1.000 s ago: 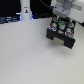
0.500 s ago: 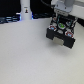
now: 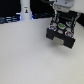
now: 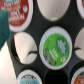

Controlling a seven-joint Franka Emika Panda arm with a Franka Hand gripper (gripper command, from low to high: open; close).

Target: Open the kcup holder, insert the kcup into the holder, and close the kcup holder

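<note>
Tool: the tool [image 3: 63, 11] hangs right over the kcup holder in the exterior view, a pale blurred mass; whether its jaws are apart or together I cannot tell, nor whether it has hold of anything.
Kcup holder: the kcup holder [image 3: 61, 32] sits on the desk [image 3: 30, 55] toward the exterior view's right, black and boxy, its tray of round slots facing up.
Kcup: the kcup [image 4: 55, 48] sits down in one of the tray's round slots, green lid up with a white rim.
Exterior view only: the whole unit, the white desk, and a white robot arm's base standing far back toward the exterior view's left; the pods there are mere coloured specks.
Wrist view only: slot-by-slot detail; a red-topped pod [image 4: 15, 12] in a neighbouring slot, an empty pale slot [image 4: 25, 48] beside the green one, a teal blur [image 4: 4, 30] at the edge.
Writing: print shows on the green and red lids, too blurred to read.
</note>
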